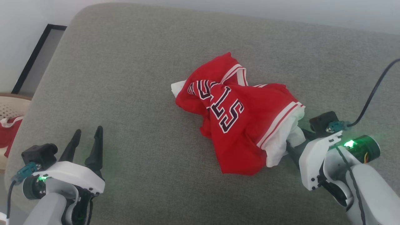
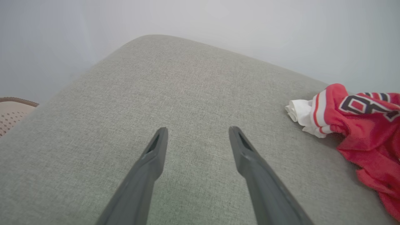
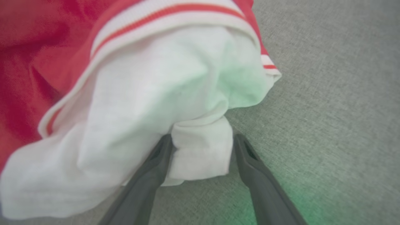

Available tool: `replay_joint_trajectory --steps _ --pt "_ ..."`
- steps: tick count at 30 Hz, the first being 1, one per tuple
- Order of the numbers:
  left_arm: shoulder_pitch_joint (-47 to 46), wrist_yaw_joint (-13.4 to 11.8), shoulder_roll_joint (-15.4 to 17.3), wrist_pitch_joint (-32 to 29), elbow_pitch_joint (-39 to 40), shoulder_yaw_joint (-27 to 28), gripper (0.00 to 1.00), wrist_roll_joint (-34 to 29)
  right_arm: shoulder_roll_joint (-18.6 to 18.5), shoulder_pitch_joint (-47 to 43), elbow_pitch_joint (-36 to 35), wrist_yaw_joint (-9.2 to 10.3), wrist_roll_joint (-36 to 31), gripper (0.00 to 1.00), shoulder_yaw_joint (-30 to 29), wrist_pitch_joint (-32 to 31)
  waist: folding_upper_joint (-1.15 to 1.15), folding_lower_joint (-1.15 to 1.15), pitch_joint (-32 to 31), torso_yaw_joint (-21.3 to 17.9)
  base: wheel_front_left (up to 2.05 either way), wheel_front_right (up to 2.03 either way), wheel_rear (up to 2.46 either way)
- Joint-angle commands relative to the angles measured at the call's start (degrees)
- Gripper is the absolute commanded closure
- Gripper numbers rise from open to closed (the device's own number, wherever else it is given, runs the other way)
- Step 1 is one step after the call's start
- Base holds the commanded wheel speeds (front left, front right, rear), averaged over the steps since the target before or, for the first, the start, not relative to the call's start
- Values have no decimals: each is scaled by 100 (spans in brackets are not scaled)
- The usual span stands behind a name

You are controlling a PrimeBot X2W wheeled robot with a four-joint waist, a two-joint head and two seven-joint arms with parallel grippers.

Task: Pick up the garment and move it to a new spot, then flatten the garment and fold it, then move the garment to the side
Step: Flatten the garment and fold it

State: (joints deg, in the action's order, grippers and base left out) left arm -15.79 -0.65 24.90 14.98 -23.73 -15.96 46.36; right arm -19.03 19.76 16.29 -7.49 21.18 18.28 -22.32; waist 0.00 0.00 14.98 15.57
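Right gripper (image 3: 201, 139): jaws spread wide, straddling a fold of the white sleeve (image 3: 175, 93) at the near-right end of the garment (image 1: 240, 122). The fold sits between the 2 fingers and appears to touch both, but nothing is clamped, so no hold exists. Judgement: this is a set-up for a pinch on the sleeve, the loosest part within reach, so that the heap can be stretched out in place.

Left gripper (image 1: 88, 131): equally wide and empty, well to the left of the garment on the near side, over bare cushion (image 1: 140, 78). Judgement: it is kept clear until spreading calls for another hold.

Garment: a crumpled heap on the cushion, with twisted lettering uppermost and striped trim showing in 2 places. It is neither flattened nor folded.

Surroundings: a basket (image 1: 9, 107) stands far left of the garment, off the cushion, with red cloth (image 1: 7, 134) inside. A cable (image 1: 375, 90) runs to the right of the garment.

Obstructions: none lies on the cushion around the garment. Judgement: a thin fold may slip from the pinch.
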Motion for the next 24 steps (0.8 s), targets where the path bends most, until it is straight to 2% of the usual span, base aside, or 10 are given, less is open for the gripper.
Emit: replay_joint_trajectory --steps 1,2,14,24 --pt "-90 44 -21 24 -45 25 0 -23 28 -82 89 0 8 56 7 -185 0 0 19 27 0 0 0" --pt "-107 64 -46 24 -77 39 0 -34 18 -82 73 0 -38 100 10 -277 0 0 25 36 0 0 0" --pt "-88 245 -119 24 -281 314 0 -130 -86 -81 -650 3 -76 100 -543 -839 0 0 -25 -127 0 0 0" --pt "-131 327 -130 24 -280 457 0 -270 -691 -205 -1337 2 -128 100 -1552 -1442 0 0 -4 -318 0 0 0"
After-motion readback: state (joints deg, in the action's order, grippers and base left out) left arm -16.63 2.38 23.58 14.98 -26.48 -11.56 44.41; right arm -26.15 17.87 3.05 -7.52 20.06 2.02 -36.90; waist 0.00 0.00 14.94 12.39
